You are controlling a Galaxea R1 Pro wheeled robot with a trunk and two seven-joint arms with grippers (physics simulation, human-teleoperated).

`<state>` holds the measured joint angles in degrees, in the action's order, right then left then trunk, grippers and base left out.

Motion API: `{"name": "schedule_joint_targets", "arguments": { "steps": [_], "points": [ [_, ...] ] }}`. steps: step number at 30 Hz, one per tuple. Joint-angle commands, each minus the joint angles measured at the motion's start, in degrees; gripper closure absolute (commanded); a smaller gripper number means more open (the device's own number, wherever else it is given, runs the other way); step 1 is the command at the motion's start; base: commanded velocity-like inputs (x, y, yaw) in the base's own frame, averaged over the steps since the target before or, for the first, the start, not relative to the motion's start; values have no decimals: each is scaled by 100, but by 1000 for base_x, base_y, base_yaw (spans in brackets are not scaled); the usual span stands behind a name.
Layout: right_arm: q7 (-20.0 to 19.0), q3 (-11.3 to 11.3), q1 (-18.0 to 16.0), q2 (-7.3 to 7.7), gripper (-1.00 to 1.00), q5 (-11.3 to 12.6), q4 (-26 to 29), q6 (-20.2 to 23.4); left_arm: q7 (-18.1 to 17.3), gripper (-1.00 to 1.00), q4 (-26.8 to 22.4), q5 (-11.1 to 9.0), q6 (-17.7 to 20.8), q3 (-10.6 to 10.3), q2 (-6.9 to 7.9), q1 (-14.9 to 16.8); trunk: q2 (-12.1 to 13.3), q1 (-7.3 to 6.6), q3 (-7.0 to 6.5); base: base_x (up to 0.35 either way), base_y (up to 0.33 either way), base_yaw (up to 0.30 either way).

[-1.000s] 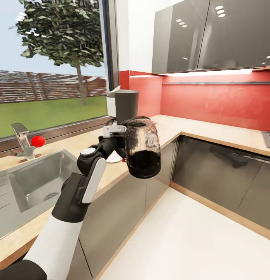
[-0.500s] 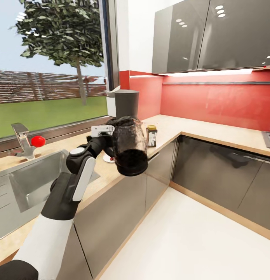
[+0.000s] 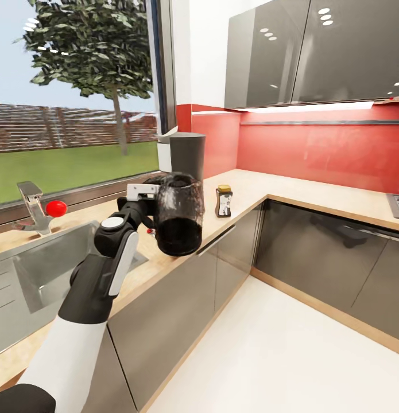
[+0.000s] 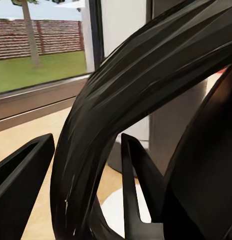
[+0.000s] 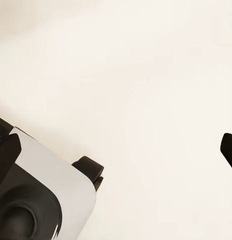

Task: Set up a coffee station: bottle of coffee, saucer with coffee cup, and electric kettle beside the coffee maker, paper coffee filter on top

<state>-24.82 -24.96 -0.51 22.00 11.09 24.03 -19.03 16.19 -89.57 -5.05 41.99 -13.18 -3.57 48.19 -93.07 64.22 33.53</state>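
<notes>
Left hand [image 3: 146, 192] clenched on electric kettle [image 3: 177, 215] handle (kettle tilted) over kitchen countertop [image 3: 245, 192].

Chrome tap [image 3: 30, 206] with red knob [image 3: 56, 208]; glossy grey wall cabinets [image 3: 314, 51]; red backsplash [image 3: 320, 155]

head: high, looking down over tabletop [image 3: 254, 192] corner | left wrist: very near electric kettle [image 4: 121, 115] handle, shares coffee maker [image 3: 186, 154] | right wrist: faces pale floor [image 5: 146, 75]
</notes>
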Motion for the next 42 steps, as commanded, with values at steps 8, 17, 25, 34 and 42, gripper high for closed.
{"name": "schedule_joint_targets", "arguments": {
  "steps": [8, 17, 25, 34, 42],
  "points": [
    [-14, -35, -7, 6, -100, 60, -4, -12, 51, 100, -7, -34, 19, 187, 208, 6, -3, 0, 6, 0, 0, 0],
    [-6, -35, -6, 6, -100, 60, -12, -9, 51, 100, -8, -32, 16, 434, 375, 6, -3, 0, 6, 0, 0, 0],
    [-6, -35, -6, 6, -100, 60, -13, -7, 51, 100, -14, -32, 15, 616, 610, 6, -3, 0, 6, 0, 0, 0],
    [-6, -35, -4, 6, -100, 60, -13, -9, 51, 100, -55, -32, 11, 707, 824, 6, -3, 0, 6, 0, 0, 0],
    [-6, -35, -7, 6, -100, 60, -13, -11, 54, 100, -61, -32, 11, 820, 865, 6, -3, 0, 6, 0, 0, 0]
  ]
}}
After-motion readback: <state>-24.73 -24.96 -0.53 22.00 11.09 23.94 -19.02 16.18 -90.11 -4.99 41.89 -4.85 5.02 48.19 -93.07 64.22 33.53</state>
